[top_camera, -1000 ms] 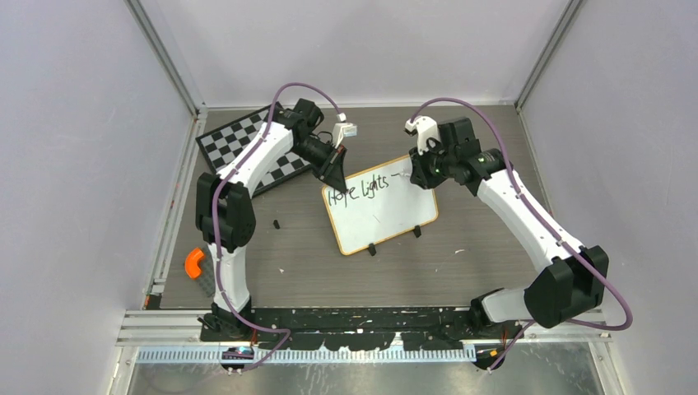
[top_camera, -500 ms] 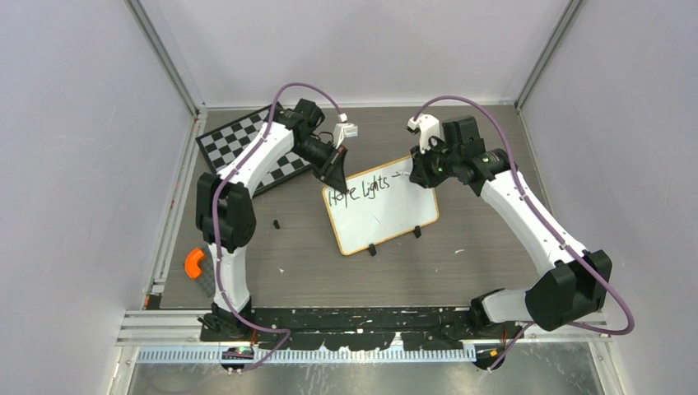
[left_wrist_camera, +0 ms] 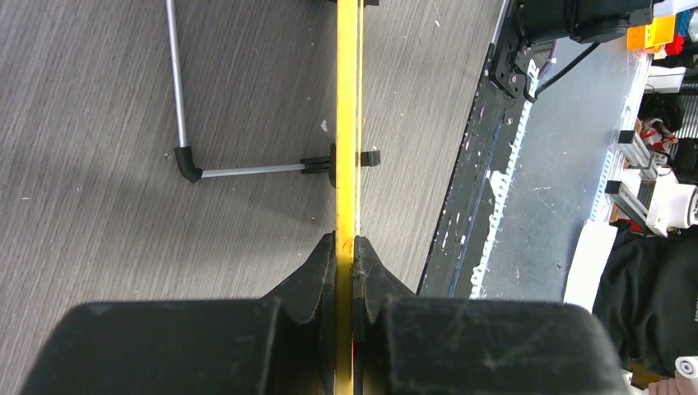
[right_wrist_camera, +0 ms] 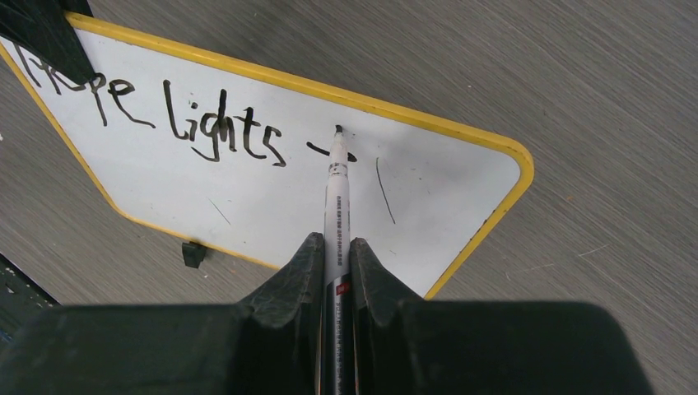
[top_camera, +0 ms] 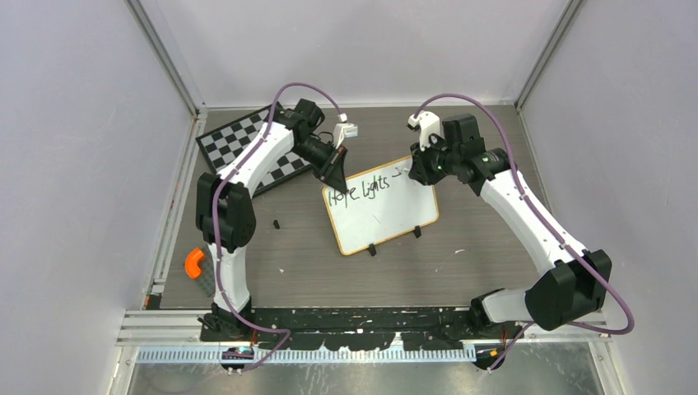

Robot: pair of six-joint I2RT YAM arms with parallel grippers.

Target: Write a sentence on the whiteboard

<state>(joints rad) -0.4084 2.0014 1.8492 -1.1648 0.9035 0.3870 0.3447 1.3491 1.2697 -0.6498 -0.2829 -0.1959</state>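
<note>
The whiteboard (top_camera: 383, 216) lies mid-table, white with a yellow-orange rim and two black clip feet, reading "Hope Lights" plus a short dash. My left gripper (top_camera: 333, 171) is shut on its far left corner; the left wrist view shows the rim (left_wrist_camera: 346, 123) edge-on between the jaws (left_wrist_camera: 346, 245). My right gripper (top_camera: 418, 174) is shut on a white marker (right_wrist_camera: 336, 206). The marker tip touches the board (right_wrist_camera: 247, 189) at the dash, near the far rim, right of "lights". A thin stray line sits to the right of the tip.
A black-and-white chequered chessboard (top_camera: 239, 144) lies at the back left under the left arm. An orange-handled tool (top_camera: 196, 263) lies at the left edge. A small black piece (top_camera: 276, 223) sits left of the whiteboard. A thin metal rod (left_wrist_camera: 174, 82) shows behind the board.
The right gripper has shifted slightly toward the far edge with the marker. The left arm and the whiteboard have not moved.
</note>
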